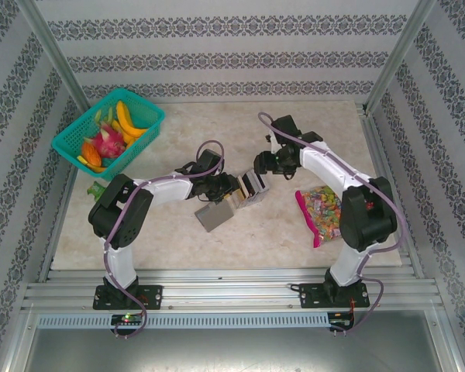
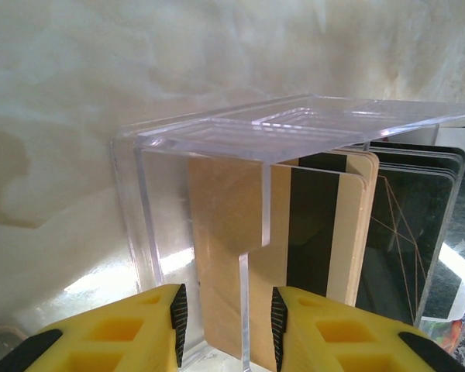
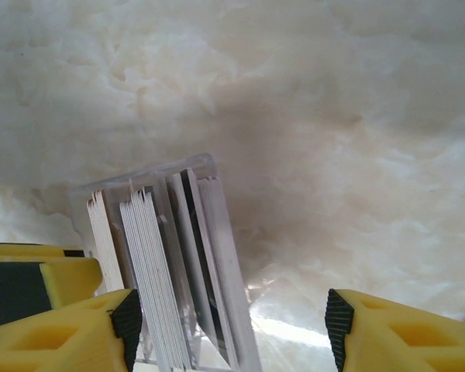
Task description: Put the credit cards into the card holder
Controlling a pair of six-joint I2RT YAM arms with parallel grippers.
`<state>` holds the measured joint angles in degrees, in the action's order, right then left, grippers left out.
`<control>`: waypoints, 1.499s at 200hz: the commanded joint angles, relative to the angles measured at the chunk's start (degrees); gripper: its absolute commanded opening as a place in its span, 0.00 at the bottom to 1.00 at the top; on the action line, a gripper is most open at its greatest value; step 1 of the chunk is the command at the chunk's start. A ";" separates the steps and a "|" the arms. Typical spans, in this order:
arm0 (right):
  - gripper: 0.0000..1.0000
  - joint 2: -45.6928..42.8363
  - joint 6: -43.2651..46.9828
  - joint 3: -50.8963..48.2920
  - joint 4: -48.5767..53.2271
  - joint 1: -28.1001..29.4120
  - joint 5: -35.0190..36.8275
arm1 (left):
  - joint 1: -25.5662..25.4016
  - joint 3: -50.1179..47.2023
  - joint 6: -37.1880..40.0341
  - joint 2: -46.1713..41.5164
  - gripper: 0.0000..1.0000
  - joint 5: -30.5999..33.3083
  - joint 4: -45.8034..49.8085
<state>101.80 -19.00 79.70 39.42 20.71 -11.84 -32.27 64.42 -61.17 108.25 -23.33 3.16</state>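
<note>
A clear plastic tray (image 1: 250,186) stands tilted at the table's middle with the credit cards (image 2: 225,217) upright inside it: tan ones, black-striped ones and dark ones (image 2: 403,232). My left gripper (image 2: 226,314) is part open at the tray's near end, its jaws around a clear wall (image 2: 294,128) and a tan card. My right gripper (image 3: 234,314) hangs just above the tray (image 3: 139,172), open wide, and the card edges (image 3: 151,263) sit beside its left finger. The card holder (image 1: 211,217), flat and grey, lies on the table just in front of the left gripper (image 1: 231,186).
A teal basket of toy fruit (image 1: 108,132) sits at the back left. A colourful candy bag (image 1: 322,211) lies beside the right arm's base link. A small green object (image 1: 97,188) rests at the left edge. Metal frame posts bound the pale stone tabletop (image 1: 178,132).
</note>
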 commanded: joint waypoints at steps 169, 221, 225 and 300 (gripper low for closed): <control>0.56 6.16 -2.62 1.55 -0.86 2.54 -14.90 | -0.51 1.71 -0.57 1.18 0.37 -0.62 0.80; 0.57 6.53 -2.96 2.69 -0.23 3.02 -12.74 | -0.47 1.44 -0.51 0.82 0.37 -0.46 0.93; 0.57 6.34 -2.90 2.74 -0.09 3.05 -12.40 | -0.51 1.49 -0.53 0.79 0.37 -0.32 0.89; 0.43 3.32 -3.80 2.56 -0.31 3.02 -13.67 | -0.45 1.30 -0.62 0.56 0.36 -0.40 0.75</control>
<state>107.28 -22.15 80.99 38.54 22.76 -23.62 -32.25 64.86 -61.19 108.42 -23.49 3.49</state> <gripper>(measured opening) 0.443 0.363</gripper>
